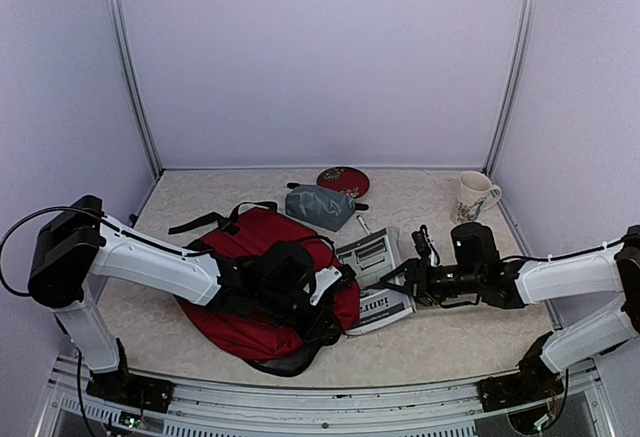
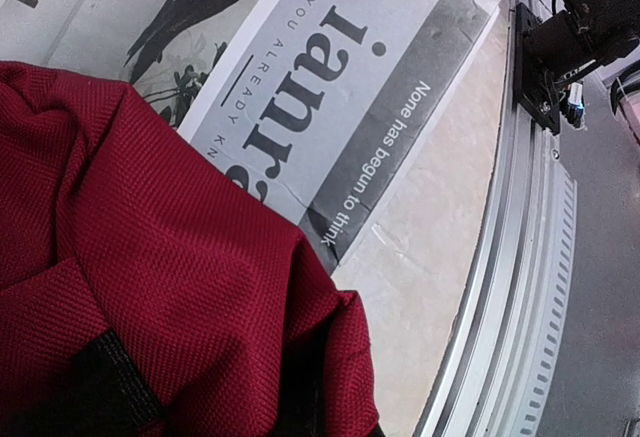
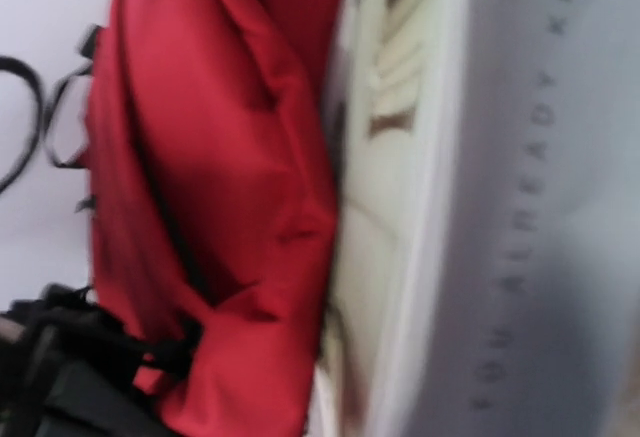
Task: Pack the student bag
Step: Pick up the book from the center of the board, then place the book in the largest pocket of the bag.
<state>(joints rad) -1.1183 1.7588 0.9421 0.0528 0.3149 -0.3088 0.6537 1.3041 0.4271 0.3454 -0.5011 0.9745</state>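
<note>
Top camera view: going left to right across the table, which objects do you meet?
student bag → printed booklet → mug. The grey pouch and red round case lie farther back, spanning the bag and booklet, so they are left out.

table [image 1: 450, 329] holds student bag [image 1: 262, 229], magazine [image 1: 385, 307], pouch [image 1: 320, 207], mug [image 1: 472, 197]

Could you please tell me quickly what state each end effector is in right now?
Left end effector: closed, down on the student bag; whether it grips the fabric cannot be told.
Right end effector: open, at the booklet's edge.
</note>
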